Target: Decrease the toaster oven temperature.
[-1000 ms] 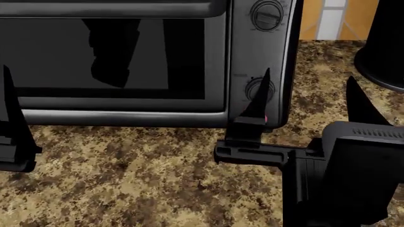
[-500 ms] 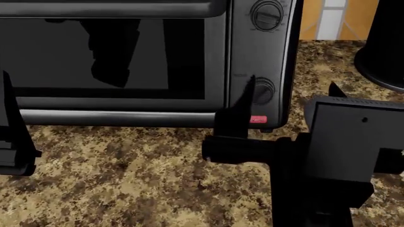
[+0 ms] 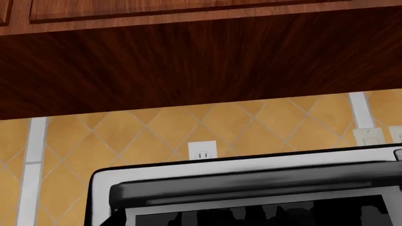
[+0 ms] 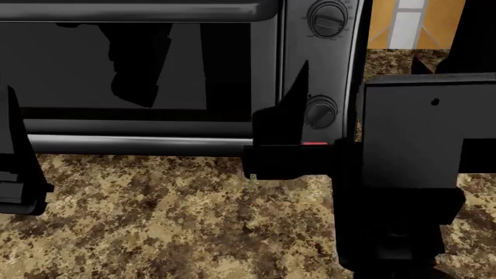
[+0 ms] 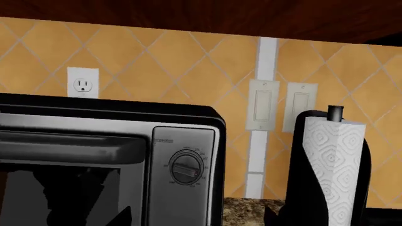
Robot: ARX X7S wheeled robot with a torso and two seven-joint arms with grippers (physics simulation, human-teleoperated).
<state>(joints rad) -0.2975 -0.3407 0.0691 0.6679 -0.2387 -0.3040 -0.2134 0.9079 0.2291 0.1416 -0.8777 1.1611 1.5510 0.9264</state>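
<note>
The toaster oven (image 4: pixel 310 64) is a silver-grey box with a dark glass door and fills the top of the head view. Its control panel has an upper knob (image 4: pixel 329 17), a lower knob (image 4: pixel 320 111) and a red button (image 4: pixel 314 143). My right gripper (image 4: pixel 360 67) is open in front of the panel. Its left finger (image 4: pixel 291 110) stands just left of the lower knob, not touching it. The right wrist view shows the oven (image 5: pixel 182 141), its upper knob (image 5: pixel 186 168) and the gripper (image 5: pixel 195 219). Of my left gripper only one finger (image 4: pixel 15 145) shows, at the door's left end.
The oven stands on a speckled brown countertop (image 4: pixel 155 221). A paper towel roll on a black holder (image 5: pixel 330 160) stands right of the oven. The tiled back wall carries an outlet (image 5: pixel 83 84) and light switches (image 5: pixel 262 110). A dark wood cabinet underside (image 3: pixel 201 61) hangs above the oven top (image 3: pixel 251 167).
My right gripper has risen and moved toward the oven. Its left finger went from covering the lower knob to standing left of it. The left arm has not moved.
</note>
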